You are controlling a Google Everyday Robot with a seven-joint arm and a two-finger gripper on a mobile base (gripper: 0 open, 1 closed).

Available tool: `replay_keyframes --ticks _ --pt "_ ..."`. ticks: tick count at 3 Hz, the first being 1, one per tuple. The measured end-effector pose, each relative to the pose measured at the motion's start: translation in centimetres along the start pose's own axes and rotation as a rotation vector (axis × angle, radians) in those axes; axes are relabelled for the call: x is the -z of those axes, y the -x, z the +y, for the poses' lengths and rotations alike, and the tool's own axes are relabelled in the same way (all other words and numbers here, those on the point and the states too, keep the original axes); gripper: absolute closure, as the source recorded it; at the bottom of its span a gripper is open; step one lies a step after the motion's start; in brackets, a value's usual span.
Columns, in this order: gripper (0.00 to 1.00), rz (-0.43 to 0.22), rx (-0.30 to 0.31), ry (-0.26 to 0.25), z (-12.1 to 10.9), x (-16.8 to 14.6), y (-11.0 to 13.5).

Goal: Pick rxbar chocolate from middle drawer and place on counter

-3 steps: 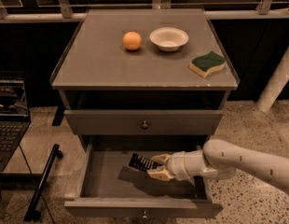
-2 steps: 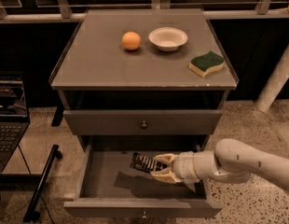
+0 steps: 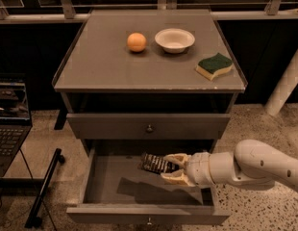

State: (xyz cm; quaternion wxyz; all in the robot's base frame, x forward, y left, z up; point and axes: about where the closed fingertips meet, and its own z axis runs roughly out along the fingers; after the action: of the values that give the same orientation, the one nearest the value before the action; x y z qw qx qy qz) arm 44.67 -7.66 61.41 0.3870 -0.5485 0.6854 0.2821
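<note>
Middle drawer (image 3: 139, 214), lower centre of frame: pulled out, interior open to view. The identical upper drawer (image 3: 115, 125) above it is shut, knob at centre.

Rxbar chocolate (image 3: 153, 162): inside the open drawer, toward its back, centre-right. Black wrapper, pale print lines. Long axis runs roughly left to right across the frame, dipping slightly toward the right. Free end points left; right end sits between the fingers. Shadow on the drawer floor below and left of it. Cannot tell whether the bar touches the floor.

Gripper (image 3: 166, 167): inside the drawer, reaching in from the right of the frame on the white arm (image 3: 254, 166). Fingers (image 3: 177, 157) clamped on the bar's right end, one on the upper edge, one on the lower.

Counter (image 3: 115, 69), upper centre: orange ball (image 3: 136, 42) beside a white bowl (image 3: 174, 39) near the back; green-and-yellow sponge (image 3: 214, 65) near the right edge, well apart from both.

Laptop (image 3: 7, 129) at the left edge of the frame.
</note>
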Motion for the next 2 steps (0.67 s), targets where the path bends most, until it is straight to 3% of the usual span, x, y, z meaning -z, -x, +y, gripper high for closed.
replay_keyframes --ticks 1,2 --pt "1.00 -0.002 0.017 0.008 0.6 0.1 1.4" --pt "1.00 0.017 0.125 -0.025 1.4 2.1 5.8"
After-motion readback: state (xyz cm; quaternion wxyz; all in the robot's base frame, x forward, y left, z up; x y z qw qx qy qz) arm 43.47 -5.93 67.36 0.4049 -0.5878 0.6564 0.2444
